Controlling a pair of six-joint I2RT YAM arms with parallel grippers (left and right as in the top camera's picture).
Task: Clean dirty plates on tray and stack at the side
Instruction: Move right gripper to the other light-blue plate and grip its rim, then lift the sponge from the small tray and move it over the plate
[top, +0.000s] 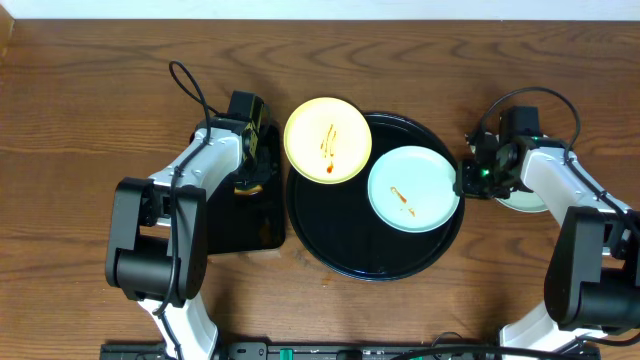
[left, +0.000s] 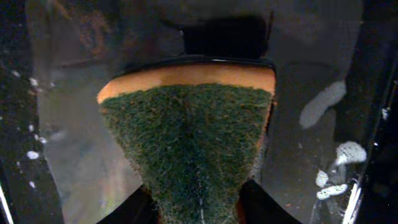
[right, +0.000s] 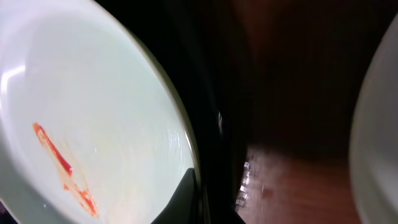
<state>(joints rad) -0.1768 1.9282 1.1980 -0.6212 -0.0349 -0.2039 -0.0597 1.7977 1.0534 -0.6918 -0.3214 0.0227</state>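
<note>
A pale yellow plate (top: 328, 140) with sauce streaks lies on the upper left rim of the round black tray (top: 340, 250). A mint-blue plate (top: 413, 188) with a sauce streak lies in the tray's right half and also shows in the right wrist view (right: 99, 112). My right gripper (top: 464, 180) (right: 202, 199) sits at its right rim, one finger over the edge, closed on it. A second mint-blue plate (top: 527, 203) lies on the table under the right arm. My left gripper (top: 255, 172) (left: 199, 208) is part open around a green sponge (left: 186, 137).
A smaller rectangular black tray (top: 235, 225) lies left of the round tray, under the left gripper; its wet surface (left: 74, 143) carries foam blobs (left: 322, 104). Arm cables loop above both wrists. The second plate's edge (right: 376, 124) is close on the right.
</note>
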